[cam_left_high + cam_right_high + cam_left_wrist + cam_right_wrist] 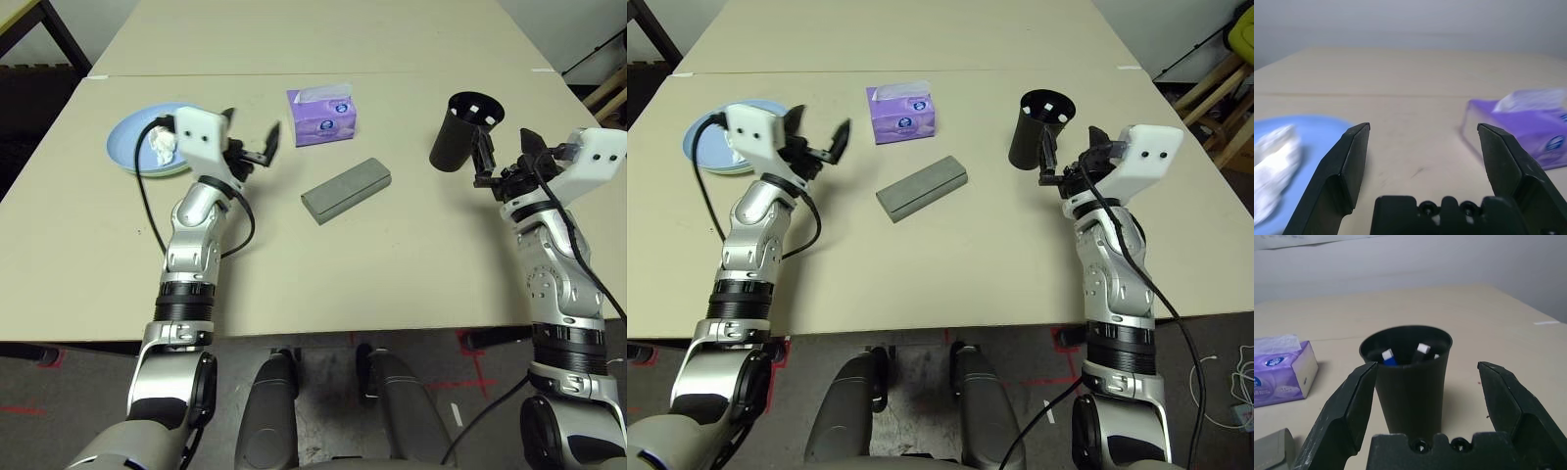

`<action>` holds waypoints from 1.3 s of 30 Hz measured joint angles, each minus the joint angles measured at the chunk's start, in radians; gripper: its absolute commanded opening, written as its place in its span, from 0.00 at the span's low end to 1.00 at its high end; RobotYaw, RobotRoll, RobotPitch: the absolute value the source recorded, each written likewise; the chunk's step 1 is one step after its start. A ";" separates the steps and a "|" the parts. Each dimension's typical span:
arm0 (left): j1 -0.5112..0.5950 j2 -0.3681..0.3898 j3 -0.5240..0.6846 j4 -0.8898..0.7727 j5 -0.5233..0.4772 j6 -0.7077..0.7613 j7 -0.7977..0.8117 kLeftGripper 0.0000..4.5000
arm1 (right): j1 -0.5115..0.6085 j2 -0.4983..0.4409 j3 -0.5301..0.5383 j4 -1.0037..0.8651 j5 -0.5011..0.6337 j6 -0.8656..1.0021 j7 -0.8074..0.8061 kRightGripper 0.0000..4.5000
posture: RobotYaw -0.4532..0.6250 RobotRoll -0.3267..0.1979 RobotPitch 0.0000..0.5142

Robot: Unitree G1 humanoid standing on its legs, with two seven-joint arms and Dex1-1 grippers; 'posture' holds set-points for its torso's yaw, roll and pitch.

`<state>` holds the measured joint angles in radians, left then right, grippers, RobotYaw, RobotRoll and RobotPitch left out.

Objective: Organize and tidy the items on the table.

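"Where's everything on the worktop (411, 264)? Use the grey glasses case (346, 191) as the middle of the clock, twelve being straight ahead of the robot."

"Right. The case lies at a slant, its long side running from about eight to two. At ten o'clock there's a light blue plate (132, 137) stacked on a pale green one (168, 172), with a crumpled white tissue (162, 147) on top."

"And the black cup (454, 137)?"

"Upright at two o'clock. Pens (1421, 351) stand inside, white ends up, one with some blue below its end."

"What's near twelve?"

"The purple tissue box (323, 117), a touch towards eleven, with a tissue poking out of the top."

"How are the grippers?"

"The left gripper (251, 129) is up around ten, between the plates and the tissue box, its fingers spread wide with nothing between them."

"The right gripper (506, 137)?"

"Around two, right by the cup. Its fingers are wide apart too, and not gripping. One overlaps the cup in the wrist view; I can't tell whether they touch."
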<state>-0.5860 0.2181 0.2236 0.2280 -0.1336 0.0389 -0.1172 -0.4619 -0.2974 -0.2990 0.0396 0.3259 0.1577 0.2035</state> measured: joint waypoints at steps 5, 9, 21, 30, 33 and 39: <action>0.055 0.046 0.000 -0.028 0.004 0.005 -0.009 1.00 | 0.002 -0.044 0.001 0.045 0.014 -0.002 0.076 0.99 | 0.49 0.62 0.39; 0.096 0.116 0.001 -0.029 -0.001 -0.035 -0.083 1.00 | 0.022 -0.066 -0.007 0.066 0.033 -0.021 0.141 0.99 | 0.49 0.62 0.41; 0.083 0.204 0.088 0.051 -0.035 -0.127 -0.114 1.00 | 0.071 -0.065 -0.032 0.106 0.035 -0.094 0.138 0.99 | 0.47 0.62 0.43; 0.086 0.219 0.121 0.145 -0.023 -0.162 -0.040 1.00 | 0.052 -0.058 -0.033 0.145 0.015 -0.122 0.062 0.99 | 0.47 0.62 0.43; 0.097 0.219 0.127 0.145 -0.026 -0.162 -0.032 1.00 | 0.051 -0.064 -0.034 0.152 0.015 -0.124 0.062 0.99 | 0.47 0.62 0.44; 0.109 0.209 0.138 0.136 -0.085 -0.140 -0.056 1.00 | 0.044 -0.069 -0.035 0.159 0.018 -0.125 0.067 0.99 | 0.47 0.62 0.44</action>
<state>-0.4771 0.4268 0.3618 0.3644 -0.2186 -0.1008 -0.1728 -0.4176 -0.3659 -0.3337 0.1989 0.3436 0.0325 0.2703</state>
